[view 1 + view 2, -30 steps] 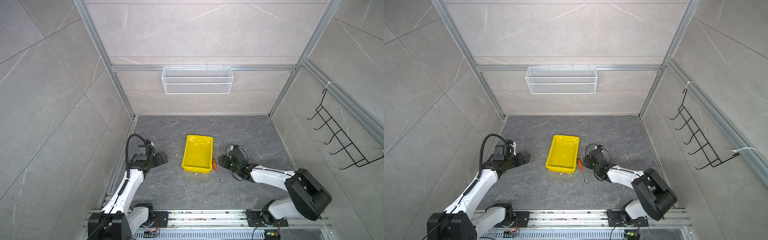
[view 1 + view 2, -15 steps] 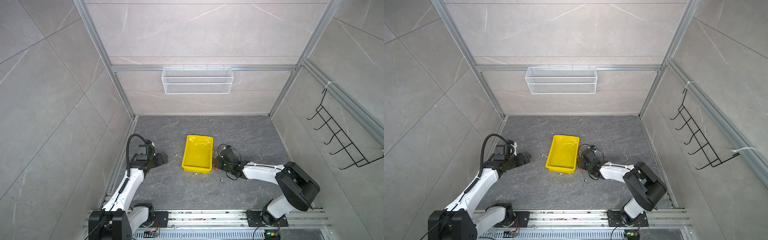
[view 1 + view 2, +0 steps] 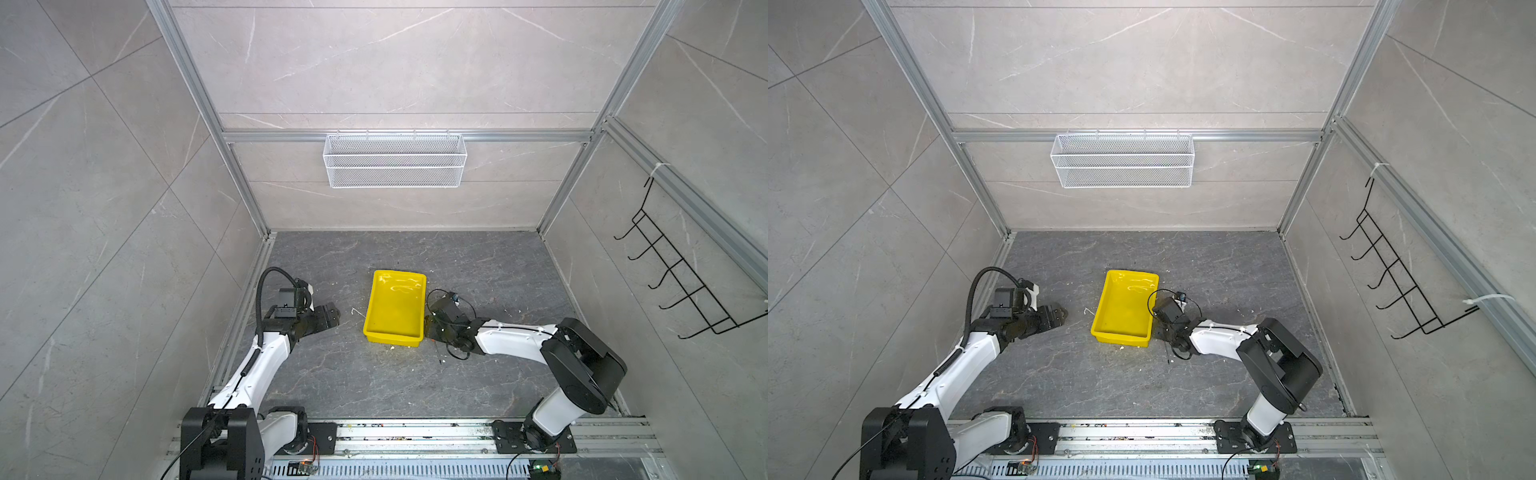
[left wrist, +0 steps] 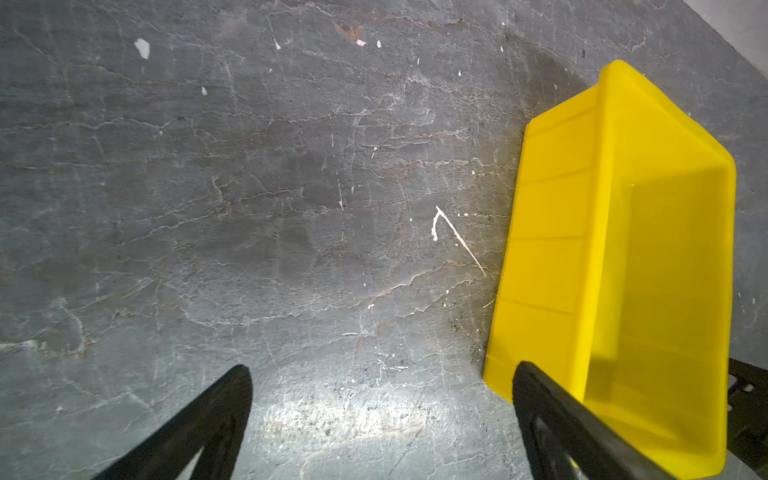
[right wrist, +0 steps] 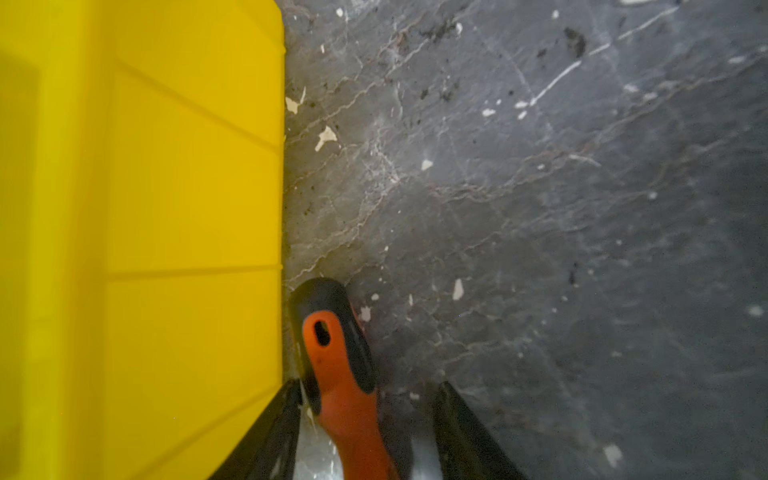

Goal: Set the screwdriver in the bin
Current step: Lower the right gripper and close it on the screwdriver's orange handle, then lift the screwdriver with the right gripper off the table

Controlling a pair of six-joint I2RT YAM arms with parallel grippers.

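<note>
Screwdriver (image 5: 336, 374) lies just beside the bin (image 5: 166, 187), straddled by the right gripper (image 5: 368, 384), jaws unclamped; next, probably squeeze and lift.

Screwdriver (image 5: 338, 374): the handle ran off the right wrist view's edge and the shaft was unseen there; in both top views it sat mostly hidden beneath the right gripper (image 5: 365, 388).
Bin (image 5: 145, 208): cropped by that view's edges, far side out of frame.
Left gripper (image 4: 382, 374): only the finger ends showed; one covered the bin's corner.

screwdriver (image 5: 340, 374) on floor (image 3: 478, 266), just R of bin (image 3: 392, 337); basket (image 3: 395, 162) on back wall (image 3: 395, 83)
</note>
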